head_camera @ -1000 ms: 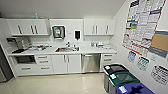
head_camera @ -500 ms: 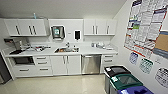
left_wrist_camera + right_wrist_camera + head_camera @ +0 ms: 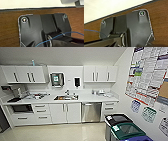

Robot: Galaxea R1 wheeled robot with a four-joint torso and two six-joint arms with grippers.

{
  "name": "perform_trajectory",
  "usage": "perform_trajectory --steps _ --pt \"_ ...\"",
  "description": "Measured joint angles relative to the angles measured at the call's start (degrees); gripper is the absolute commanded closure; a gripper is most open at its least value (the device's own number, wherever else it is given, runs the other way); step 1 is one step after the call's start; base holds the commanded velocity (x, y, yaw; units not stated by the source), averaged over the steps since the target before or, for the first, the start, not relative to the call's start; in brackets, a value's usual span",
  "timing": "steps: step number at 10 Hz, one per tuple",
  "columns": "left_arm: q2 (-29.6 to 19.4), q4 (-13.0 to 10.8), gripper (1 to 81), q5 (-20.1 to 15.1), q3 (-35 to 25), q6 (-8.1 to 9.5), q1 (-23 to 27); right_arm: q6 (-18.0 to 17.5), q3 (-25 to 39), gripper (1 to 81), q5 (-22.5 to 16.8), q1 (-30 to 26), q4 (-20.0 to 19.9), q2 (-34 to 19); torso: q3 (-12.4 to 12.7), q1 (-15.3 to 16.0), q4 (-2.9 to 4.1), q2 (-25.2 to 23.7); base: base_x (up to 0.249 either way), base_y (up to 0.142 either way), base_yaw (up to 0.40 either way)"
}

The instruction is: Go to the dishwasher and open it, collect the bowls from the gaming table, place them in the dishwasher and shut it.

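The dishwasher (image 3: 91, 112) stands straight ahead across the room, its stainless-steel front shut, set under the white counter (image 3: 87, 99) between white cabinet doors and a stack of drawers. The bowls and the gaming table are out of view. In the left wrist view a brown wood-grain surface (image 3: 10, 31) lies beneath the arm's dark plate, with a pale strip beyond it. The right wrist view has the same wood-grain surface (image 3: 159, 15) and pale floor (image 3: 102, 8).
A sink (image 3: 66, 97) sits in the counter left of the dishwasher, and a dark built-in oven (image 3: 22, 108) is at the far left. A black bin (image 3: 117, 119) and a green-lidded bin (image 3: 127, 130) stand against the poster-covered right wall (image 3: 147, 74). Pale floor (image 3: 62, 132) stretches toward the cabinets.
The whole head picture has shifted slightly, so the camera has moved a little. Nothing in the kitchenette has changed.
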State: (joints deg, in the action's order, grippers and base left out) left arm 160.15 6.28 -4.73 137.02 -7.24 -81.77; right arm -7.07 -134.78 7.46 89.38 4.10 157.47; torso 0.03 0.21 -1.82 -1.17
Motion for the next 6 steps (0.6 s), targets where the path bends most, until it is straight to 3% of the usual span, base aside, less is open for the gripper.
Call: perform_trajectory --steps 6 --pt "0.0 0.0 1.0 0.0 0.0 -0.02 -0.1 0.0 0.0 1.0 0.0 0.0 0.0 0.0 0.0 0.0 0.00 0.0 0.089 0.000 0.000"
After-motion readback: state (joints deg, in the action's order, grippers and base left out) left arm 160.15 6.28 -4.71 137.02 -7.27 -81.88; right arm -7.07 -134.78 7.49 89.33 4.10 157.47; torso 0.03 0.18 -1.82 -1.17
